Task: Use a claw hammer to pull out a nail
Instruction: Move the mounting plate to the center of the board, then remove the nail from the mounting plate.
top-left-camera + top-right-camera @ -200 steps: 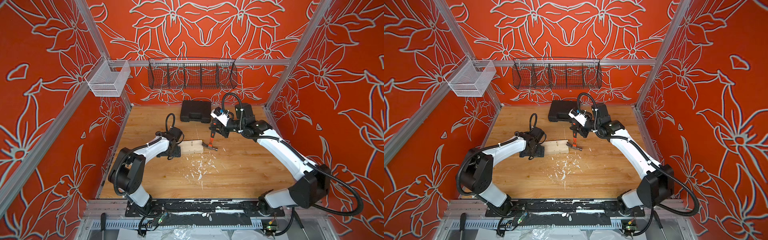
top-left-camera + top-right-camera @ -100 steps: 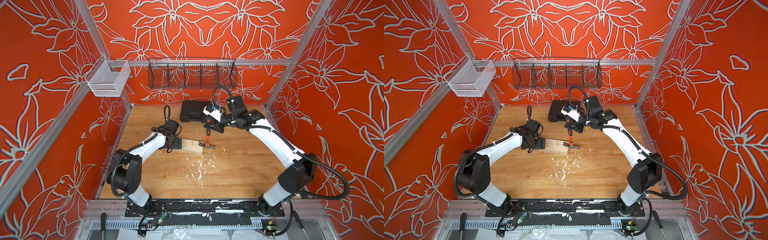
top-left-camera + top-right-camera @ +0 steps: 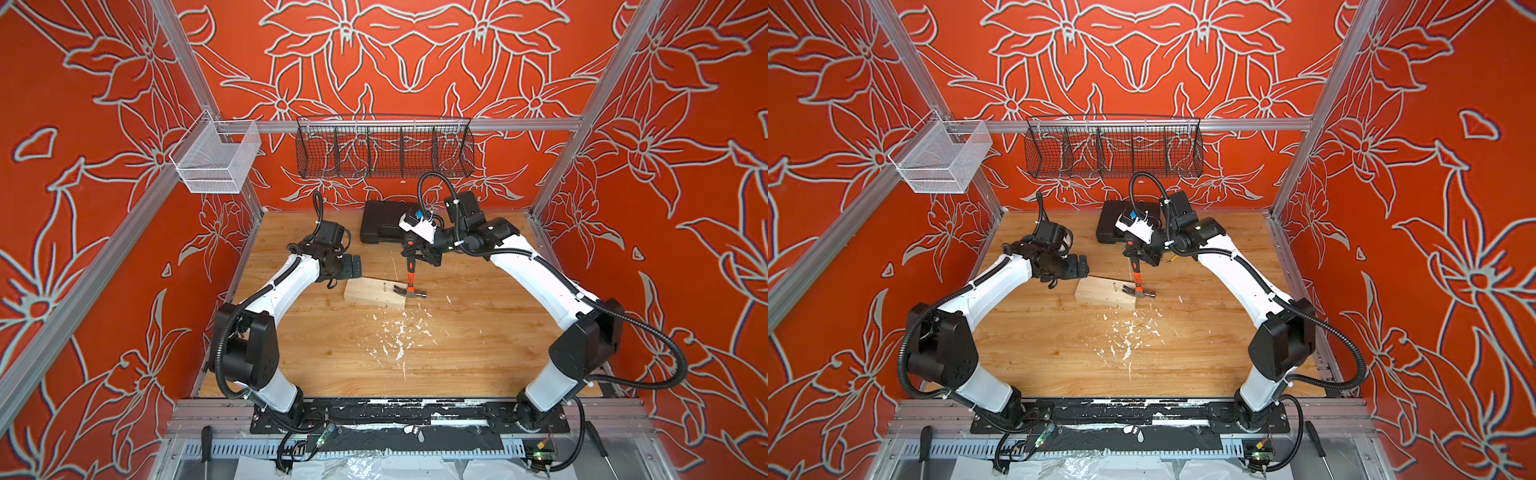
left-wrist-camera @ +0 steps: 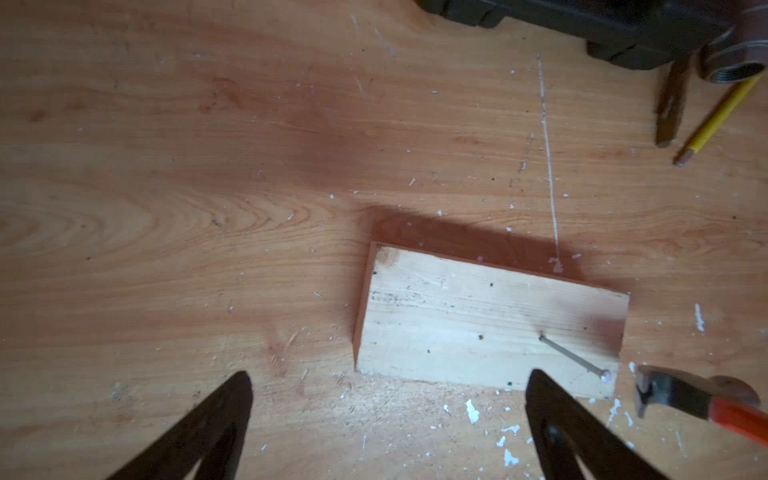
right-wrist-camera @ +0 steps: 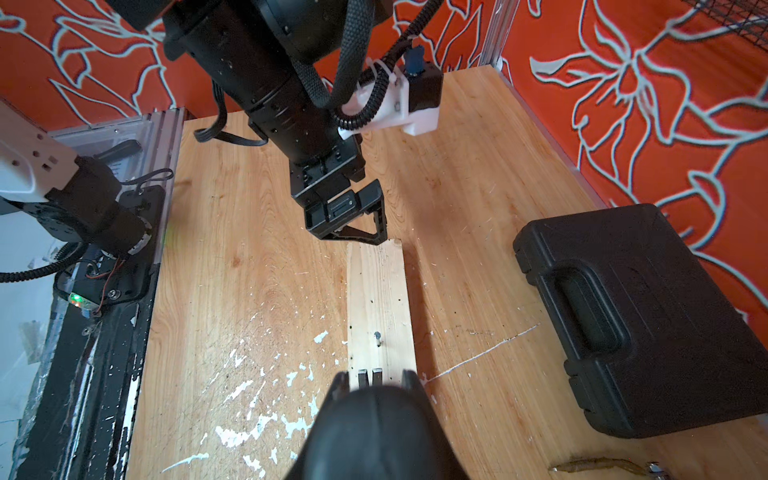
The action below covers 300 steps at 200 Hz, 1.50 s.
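Left wrist view: left tool (image 4: 390,374) spread wide near block (image 4: 478,324) edge; claw hammer's head near nail (image 4: 571,355).

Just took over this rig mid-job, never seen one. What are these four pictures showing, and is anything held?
Two white robot arms work over a wooden table, each ending in a two-finger gripper. Two pictures look down from overhead, nearly alike; the other two come from cameras on the wrists. The right gripper is shut on the claw hammer by its handle, head hanging down at a wood block. The nail stands in that block; the claw is close, not yet hooked. The left gripper is open and empty near the block's other end. A black case and a yellow pencil lie farther back.
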Available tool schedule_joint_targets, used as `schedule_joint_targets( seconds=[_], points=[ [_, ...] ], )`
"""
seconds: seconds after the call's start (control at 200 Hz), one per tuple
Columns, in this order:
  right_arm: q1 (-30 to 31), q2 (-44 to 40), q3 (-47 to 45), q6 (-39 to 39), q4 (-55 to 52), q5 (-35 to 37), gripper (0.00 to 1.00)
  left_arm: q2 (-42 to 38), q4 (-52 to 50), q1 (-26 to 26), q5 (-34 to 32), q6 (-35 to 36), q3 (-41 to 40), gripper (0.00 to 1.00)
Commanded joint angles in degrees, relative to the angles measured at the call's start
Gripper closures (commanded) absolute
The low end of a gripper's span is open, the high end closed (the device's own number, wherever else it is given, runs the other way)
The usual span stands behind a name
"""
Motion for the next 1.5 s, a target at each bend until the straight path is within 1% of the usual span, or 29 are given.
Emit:
schedule_joint_targets(
  seconds=[0.0, 0.07, 0.11, 0.185, 0.315, 0.415, 0.615, 1.076, 1.496],
  points=[
    [0.55, 0.21, 3.16, -1.21, 2.98, -1.49, 1.0, -2.57, 3.39, 0.03, 2.93, 2.18, -1.74, 0.0],
    [1.0, 0.77, 3.86, -1.08, 2.28, -0.86, 1.0, -2.7, 3.42, 0.03, 2.01, 3.63, -2.1, 0.0],
    [1.34, 1.17, 4.41, -0.78, 1.89, 0.25, 1.0, -2.33, 2.92, 0.1, 0.43, 3.73, -2.01, 0.0],
    [2.01, 2.05, 5.67, -1.04, 0.63, 1.16, 1.0, -0.77, 2.05, 0.28, -0.29, 4.42, -1.59, 0.0],
    [3.07, 3.86, 8.33, -1.14, -1.43, 3.47, 1.0, 3.28, 0.3, 0.29, -2.24, 4.19, -0.06, 0.01],
    [3.58, 5.93, 11.15, -1.47, -4.15, 3.73, 1.0, 5.4, -0.46, 0.29, -3.48, 3.15, 0.46, 0.01],
    [4.36, 8.14, 14.32, -2.49, -6.76, 3.91, 1.0, 6.19, 1.12, 0.3, -3.86, 2.76, -1.87, 0.02],
    [5.52, 13.13, 21.03, -1.83, -9.39, 5.0, 1.0, 9.73, 2.23, 0.21, -2.47, 1.25, -3.48, 0.02],
    [6.23, 14.86, 23.8, -0.81, -9.4, 3.81, 1.0, 11.41, 2.96, 0.04, -1.88, 0.33, -4.02, 0.03]
  ],
)
